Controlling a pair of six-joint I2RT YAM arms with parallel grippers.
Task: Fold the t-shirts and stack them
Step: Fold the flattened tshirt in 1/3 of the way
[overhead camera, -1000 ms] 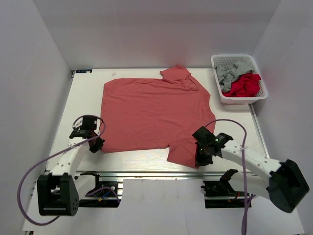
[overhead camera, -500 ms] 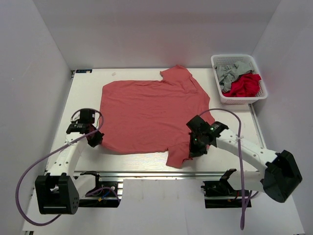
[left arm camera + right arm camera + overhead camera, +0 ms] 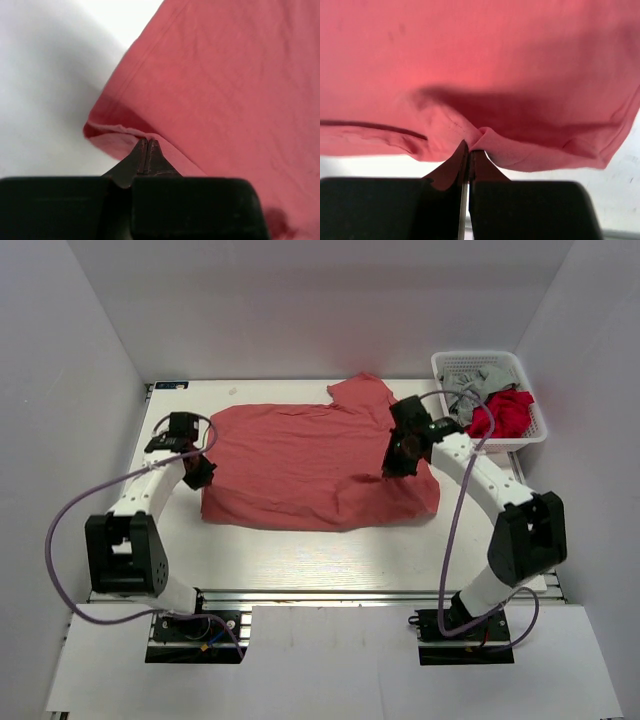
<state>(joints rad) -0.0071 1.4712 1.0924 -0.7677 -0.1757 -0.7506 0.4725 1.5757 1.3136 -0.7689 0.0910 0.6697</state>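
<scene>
The salmon-red t-shirt (image 3: 300,455) lay spread on the table (image 3: 300,550). The left gripper (image 3: 198,472) was pinched shut on its left edge, the right gripper (image 3: 398,462) on cloth near its right side.

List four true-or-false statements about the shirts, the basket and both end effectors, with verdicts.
A grey shirt and a red shirt lie in the basket. True.
The right end effector hangs open over the basket. False: it is shut on the salmon shirt.
The left end effector is shut on the salmon shirt's edge. True.
The salmon shirt sits in a folded stack. False: it lies largely spread on the table.
</scene>
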